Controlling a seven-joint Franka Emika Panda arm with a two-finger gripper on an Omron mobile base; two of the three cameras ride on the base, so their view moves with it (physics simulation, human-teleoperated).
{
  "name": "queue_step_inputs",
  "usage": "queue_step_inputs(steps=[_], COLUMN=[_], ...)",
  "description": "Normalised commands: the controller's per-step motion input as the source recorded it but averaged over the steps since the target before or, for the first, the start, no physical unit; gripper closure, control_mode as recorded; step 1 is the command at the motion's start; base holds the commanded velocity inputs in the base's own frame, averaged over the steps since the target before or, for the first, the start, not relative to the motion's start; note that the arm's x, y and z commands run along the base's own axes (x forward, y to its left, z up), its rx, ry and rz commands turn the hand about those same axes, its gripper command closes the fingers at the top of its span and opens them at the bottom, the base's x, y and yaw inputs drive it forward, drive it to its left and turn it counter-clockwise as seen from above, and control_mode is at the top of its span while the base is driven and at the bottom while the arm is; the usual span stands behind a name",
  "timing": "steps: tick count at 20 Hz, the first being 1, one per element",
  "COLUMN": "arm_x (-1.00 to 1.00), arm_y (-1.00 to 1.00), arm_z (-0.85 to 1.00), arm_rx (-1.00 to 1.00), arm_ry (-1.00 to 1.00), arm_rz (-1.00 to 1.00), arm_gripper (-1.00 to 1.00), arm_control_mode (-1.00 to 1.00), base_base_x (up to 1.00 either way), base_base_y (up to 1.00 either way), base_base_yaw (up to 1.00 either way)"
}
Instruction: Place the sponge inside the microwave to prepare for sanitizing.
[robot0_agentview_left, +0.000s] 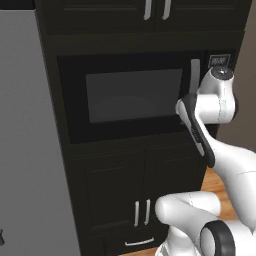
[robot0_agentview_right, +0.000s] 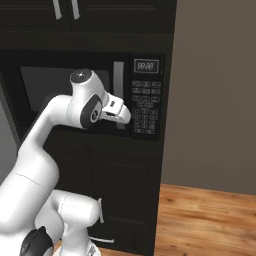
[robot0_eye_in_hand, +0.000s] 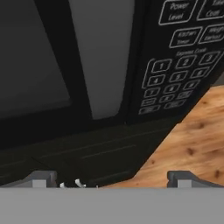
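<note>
My pincer (robot0_eye_in_hand: 111, 179) stands with its fingers spread wide apart, nothing between them, close in front of the microwave (robot0_agentview_left: 132, 95). The microwave sits built into the dark cabinetry, its door shut. In my hand view the grey door handle (robot0_eye_in_hand: 103, 57) runs just left of the keypad (robot0_eye_in_hand: 175, 74), and my fingertips (robot0_eye_in_hand: 41, 179) point at the microwave's lower edge. Below the microwave are dark cabinet doors (robot0_agentview_left: 142, 197); to its right, low down, lies the wooden floor (robot0_agentview_right: 205, 220).

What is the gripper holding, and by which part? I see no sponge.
Nothing. The gripper is open and empty, close to the shut microwave door's handle.
</note>
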Motion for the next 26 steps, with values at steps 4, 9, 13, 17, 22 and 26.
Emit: queue_step_inputs(steps=[4,9,13,17,22,26], arm_x=[0.13,0.21,0.3,0.21,0.07,0.06], arm_y=[-0.15,-0.33,-0.03,0.0,0.0,0.04], arm_z=[0.0,-0.1,0.0,0.0,0.0,0.03], arm_rx=[0.0,0.0,0.0,0.0,0.0,0.0], arm_ry=[0.0,-0.15,-0.25,-0.15,-0.01,0.0], arm_rz=[0.09,0.04,0.03,0.05,0.0,0.0], arm_gripper=[-1.0,-1.0,-1.0,-1.0,-1.0,-1.0], arm_control_mode=[-1.0,-1.0,-1.0,-1.0,-1.0,-1.0], base_base_x=[0.0,0.0,0.0,0.0,0.0,0.0], base_base_y=[0.0,0.0,0.0,0.0,0.0,0.0], base_base_yaw=[0.0,0.0,0.0,0.0,0.0,0.0])
